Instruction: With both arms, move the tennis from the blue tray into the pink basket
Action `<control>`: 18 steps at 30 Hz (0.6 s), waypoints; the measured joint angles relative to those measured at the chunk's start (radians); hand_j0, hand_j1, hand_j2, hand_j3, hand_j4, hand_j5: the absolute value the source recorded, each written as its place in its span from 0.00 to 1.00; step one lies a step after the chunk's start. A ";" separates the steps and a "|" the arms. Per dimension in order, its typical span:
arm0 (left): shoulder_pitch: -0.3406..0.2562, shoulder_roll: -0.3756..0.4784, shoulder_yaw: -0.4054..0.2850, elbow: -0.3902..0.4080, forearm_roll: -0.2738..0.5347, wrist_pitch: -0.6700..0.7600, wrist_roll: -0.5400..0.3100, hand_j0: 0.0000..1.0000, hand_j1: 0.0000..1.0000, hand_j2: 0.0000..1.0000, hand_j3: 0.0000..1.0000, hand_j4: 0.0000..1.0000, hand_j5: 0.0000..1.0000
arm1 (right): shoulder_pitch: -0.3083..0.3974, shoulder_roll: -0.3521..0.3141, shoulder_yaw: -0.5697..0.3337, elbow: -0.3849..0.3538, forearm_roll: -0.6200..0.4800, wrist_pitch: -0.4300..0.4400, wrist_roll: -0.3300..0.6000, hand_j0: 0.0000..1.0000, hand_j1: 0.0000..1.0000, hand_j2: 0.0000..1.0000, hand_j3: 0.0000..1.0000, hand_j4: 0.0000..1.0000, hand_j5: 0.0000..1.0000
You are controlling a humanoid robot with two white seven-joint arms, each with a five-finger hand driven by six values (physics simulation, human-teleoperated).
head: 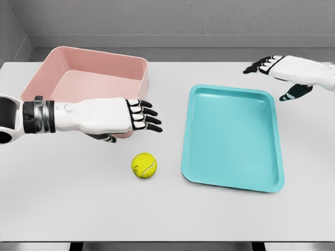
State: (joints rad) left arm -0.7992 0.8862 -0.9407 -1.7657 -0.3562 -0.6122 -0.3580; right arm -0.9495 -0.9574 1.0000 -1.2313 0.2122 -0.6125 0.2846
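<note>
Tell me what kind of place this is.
Probably a simulated test bench, not a real room: a plain white table against bare grey walls, holding only a pink basket, a blue tray and a tennis ball.

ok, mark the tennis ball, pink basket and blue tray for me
tennis ball (144, 165): head view, centre of the ball, on the table.
pink basket (137, 58): head view, far rim near its right corner.
blue tray (230, 146): head view, bare floor of the tray.

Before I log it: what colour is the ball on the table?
Yellow-green tennis ball, seen in the head view.
</note>
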 measured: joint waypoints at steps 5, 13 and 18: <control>0.000 -0.009 -0.068 0.000 0.001 -0.001 -0.128 1.00 1.00 1.00 1.00 1.00 1.00 | 0.012 -0.004 -0.010 0.005 0.000 0.000 0.000 1.00 1.00 1.00 1.00 1.00 1.00; -0.008 -0.088 -0.087 0.005 -0.008 -0.001 -0.163 1.00 1.00 1.00 1.00 1.00 1.00 | 0.038 -0.005 -0.051 0.024 0.000 0.000 0.001 1.00 1.00 1.00 1.00 1.00 1.00; -0.002 -0.093 -0.086 0.016 -0.015 -0.001 -0.185 1.00 1.00 1.00 1.00 1.00 1.00 | 0.038 -0.005 -0.060 0.035 0.000 0.000 0.006 1.00 1.00 1.00 1.00 1.00 1.00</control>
State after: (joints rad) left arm -0.8007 0.7930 -1.0271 -1.7492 -0.3712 -0.6131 -0.5433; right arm -0.9112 -0.9626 0.9405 -1.1959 0.2118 -0.6124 0.2904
